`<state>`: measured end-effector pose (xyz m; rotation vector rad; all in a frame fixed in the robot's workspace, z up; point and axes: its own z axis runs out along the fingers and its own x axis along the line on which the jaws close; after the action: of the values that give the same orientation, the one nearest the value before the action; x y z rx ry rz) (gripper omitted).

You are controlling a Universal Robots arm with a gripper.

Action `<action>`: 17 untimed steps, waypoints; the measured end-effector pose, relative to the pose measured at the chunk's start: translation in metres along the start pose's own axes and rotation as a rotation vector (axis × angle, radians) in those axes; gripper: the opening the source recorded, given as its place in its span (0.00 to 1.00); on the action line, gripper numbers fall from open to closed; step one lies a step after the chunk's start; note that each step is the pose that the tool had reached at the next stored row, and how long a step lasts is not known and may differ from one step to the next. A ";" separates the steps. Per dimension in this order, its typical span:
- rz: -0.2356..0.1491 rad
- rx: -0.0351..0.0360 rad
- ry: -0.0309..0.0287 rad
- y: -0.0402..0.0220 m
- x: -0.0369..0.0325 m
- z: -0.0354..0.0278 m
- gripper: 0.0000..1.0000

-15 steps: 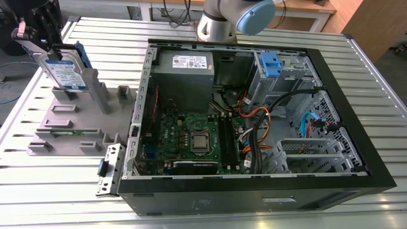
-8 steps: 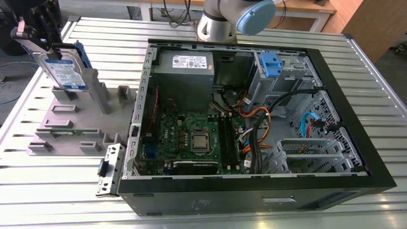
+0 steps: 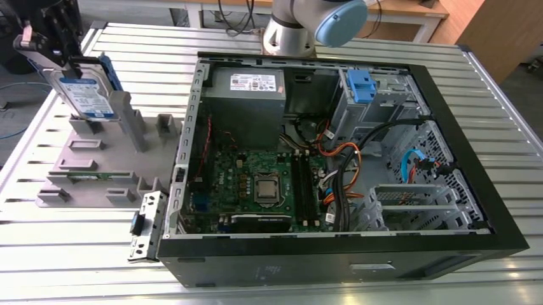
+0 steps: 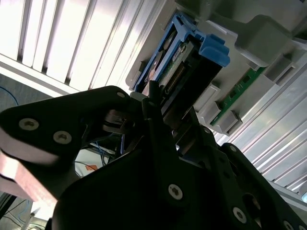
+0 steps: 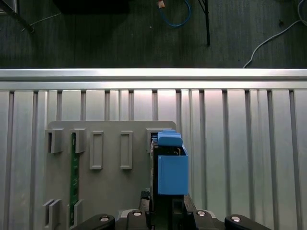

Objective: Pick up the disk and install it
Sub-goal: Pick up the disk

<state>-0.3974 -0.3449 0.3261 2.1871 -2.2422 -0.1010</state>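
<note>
**Pick-up stage: disk gripped at the holding fixture**

The disk [image 3: 85, 95] is shown standing on edge at a slot of the grey fixture plate [image 3: 93, 162]. The plate lies on the slatted desk [image 3: 254, 289] at the exterior view's left. It is well apart from the drive bay [image 3: 373, 95] of the open computer case [image 3: 339, 257].

The tool [image 3: 70, 67] is set over the disk's upper end. In the second wrist view its fingers [image 4: 154, 112] are seen laid against the disk's faces, so the tool is judged to be clenched on the disk. In the first wrist view the blue carrier frame [image 5: 171, 175] is seen running straight in between the fingers.

Whether the disk's lower edge is clear of the slot cannot be told.

The step in hand is judged to be the pick-up. With the disk at the fixture, nothing of the installation is done.

A clean removal calls for a pull in line with the slot walls. The disk should be kept upright so that the carrier frame does not bind on the slot or catch the grey post [image 3: 129, 124] just beside it. The hold should be firm enough that the disk does not pivot between the fingers.
</note>
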 end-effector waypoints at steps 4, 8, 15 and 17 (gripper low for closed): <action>0.000 -0.0001 0.0000 0.0001 0.0000 -0.0011 0.35; 0.000 -0.0001 0.0000 0.0002 -0.0002 -0.0037 0.35; 0.000 -0.0001 0.0000 0.0005 -0.0004 -0.0103 0.35; 0.000 -0.0001 0.0000 0.0006 -0.0005 -0.0126 0.35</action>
<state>-0.3974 -0.3449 0.3387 2.1870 -2.2421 -0.1011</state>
